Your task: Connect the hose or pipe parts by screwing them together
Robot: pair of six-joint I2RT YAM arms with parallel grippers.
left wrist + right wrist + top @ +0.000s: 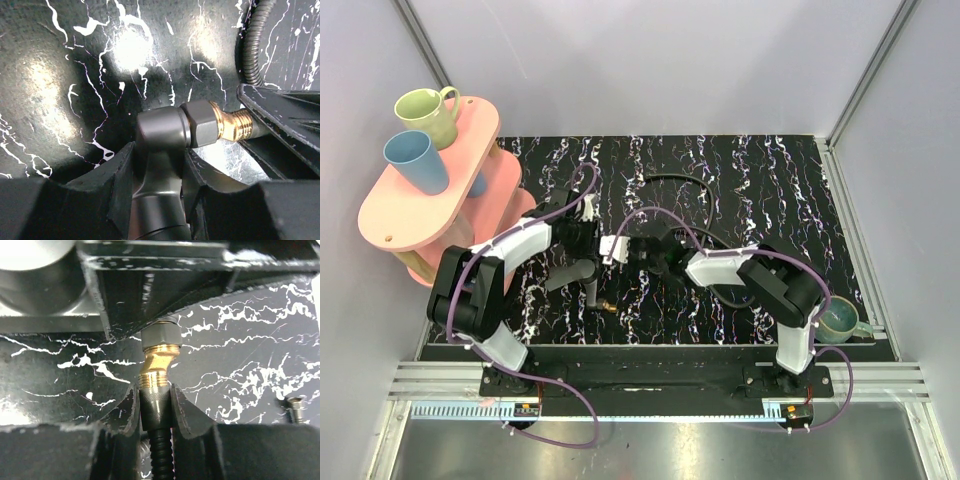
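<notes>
The left gripper [157,162] is clamped on the fitting [162,130] by its grey stem. Just right of the fitting, the right gripper [154,401] pinches the hose [159,450] by its knurled end, which meets the fitting's brass tip [156,362]. Beyond the fitting, the rest of the hose loops over the mat [770,180].

A table [770,190] topped with a black, white-veined mat carries a pink two-tier stand [430,210] at far left, a black hose [675,176] looping far of centre, a teal mug [840,318] near right, and the hose's metal end fitting.
</notes>
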